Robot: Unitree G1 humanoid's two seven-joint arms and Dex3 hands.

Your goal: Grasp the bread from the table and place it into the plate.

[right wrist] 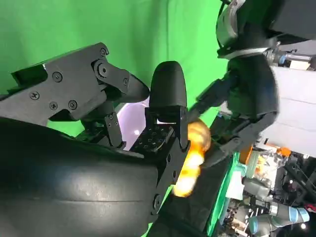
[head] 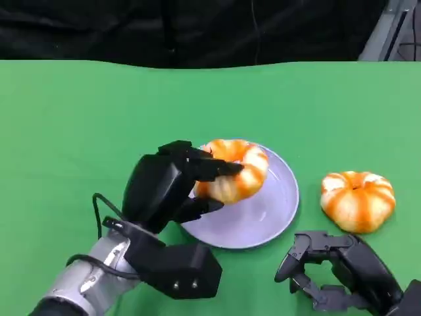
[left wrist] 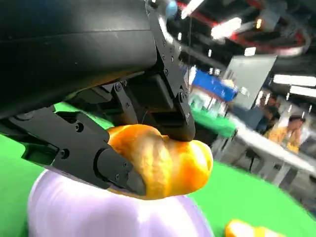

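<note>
Left hand [head: 172, 186] grasps bread [head: 235, 170] between fingers [left wrist: 89, 153] over plate's [head: 263, 220] left rim; right hand [head: 342, 270] closed, near table's front edge.

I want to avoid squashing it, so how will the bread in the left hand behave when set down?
The bread probably gives a little: the left hand grips it without visible denting. It looks light for its size. Its rounded shape might rock on the plate.

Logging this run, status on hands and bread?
Left hand grips bread over plate. Right hand closed, idle. Second bread on table beside plate, clear of the drop.
</note>
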